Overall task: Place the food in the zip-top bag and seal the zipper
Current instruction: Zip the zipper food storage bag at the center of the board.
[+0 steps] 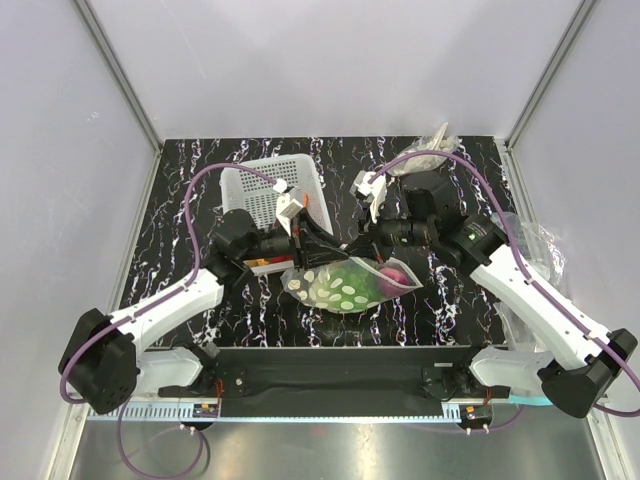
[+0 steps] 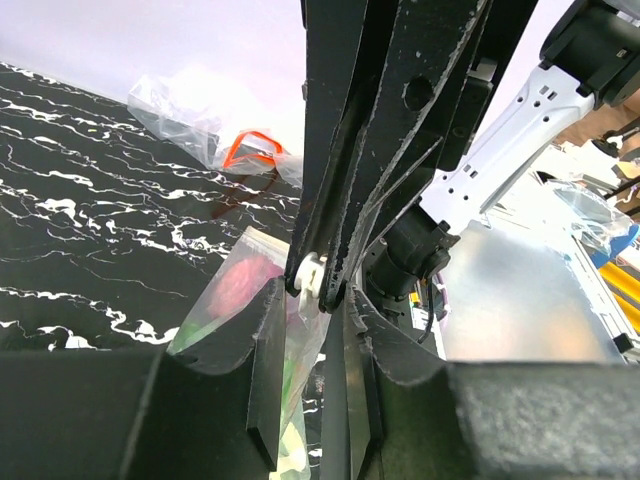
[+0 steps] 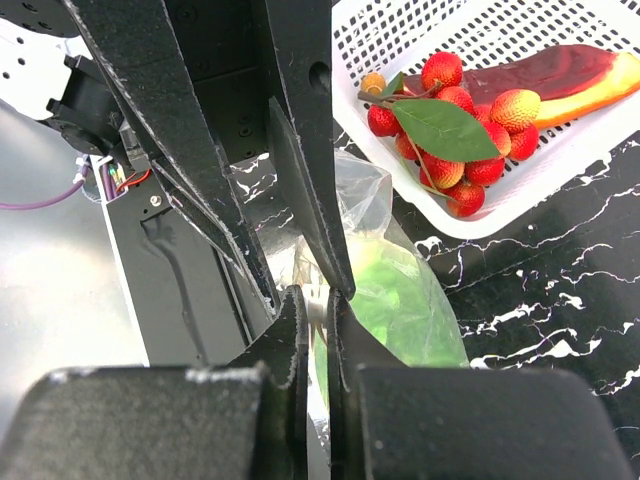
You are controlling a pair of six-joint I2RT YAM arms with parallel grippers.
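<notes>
Though limp, dotted bag [image 1: 340, 289], lettuce [image 3: 402, 300] inside, in clenched right tool [image 3: 315, 300] (left tool [image 2: 312, 322] unclear)

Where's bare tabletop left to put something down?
Bare: the table strip left of the basket; the back strip between basket and crumpled plastic; the narrow near strip in front of the zip-top bag. Crowded: the middle, around bag and basket.

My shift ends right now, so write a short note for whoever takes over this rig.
Right gripper: shut on the edge of the zip-top bag.
Left gripper: jaws around the same edge; grip unclear.
Done: lettuce and pink bulb are in the bag, between the arms.
Left: berries and the long dark-red and orange piece lie in the white basket; bag those, then seal it.
</notes>
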